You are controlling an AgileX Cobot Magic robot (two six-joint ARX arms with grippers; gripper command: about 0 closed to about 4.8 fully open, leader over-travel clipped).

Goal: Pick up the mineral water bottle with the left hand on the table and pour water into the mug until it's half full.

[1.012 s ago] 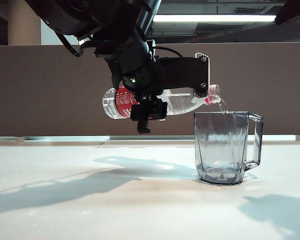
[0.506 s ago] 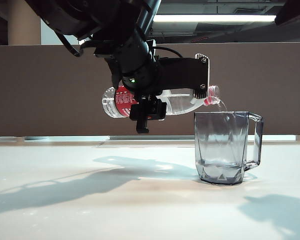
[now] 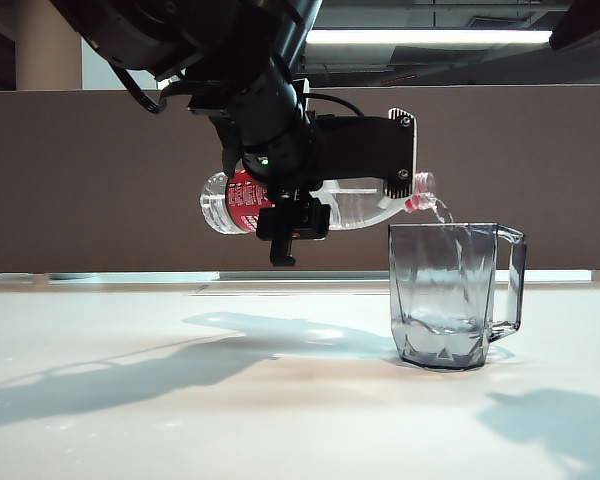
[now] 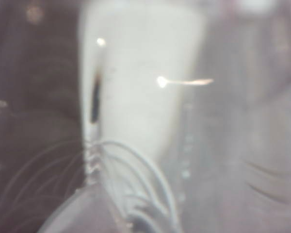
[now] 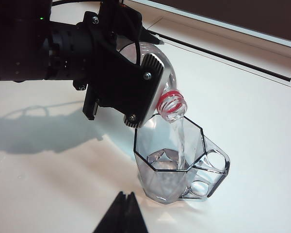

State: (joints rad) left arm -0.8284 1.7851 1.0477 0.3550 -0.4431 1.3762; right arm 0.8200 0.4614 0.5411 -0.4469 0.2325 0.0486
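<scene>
My left gripper (image 3: 392, 186) is shut on the mineral water bottle (image 3: 355, 208) and holds it nearly level above the table (image 3: 130, 420). The red-ringed neck (image 5: 171, 104) tips down over the mug's rim. A thin stream of water (image 5: 179, 141) falls into the mug (image 3: 450, 295), a clear faceted mug with a squared handle. A shallow layer of water (image 3: 440, 335) lies at its base. In the left wrist view the bottle (image 4: 145, 97) fills the frame as a blur. My right gripper (image 5: 125, 206) hangs shut and empty a little way from the mug.
A brown partition (image 3: 100, 180) closes off the back of the table. A long recessed slot (image 5: 223, 53) runs along the table's far edge. Dark shadows of the arms lie on the white top left of the mug.
Water keeps running from the bottle and the level in the mug has risen a little. Neither arm has visibly moved.
</scene>
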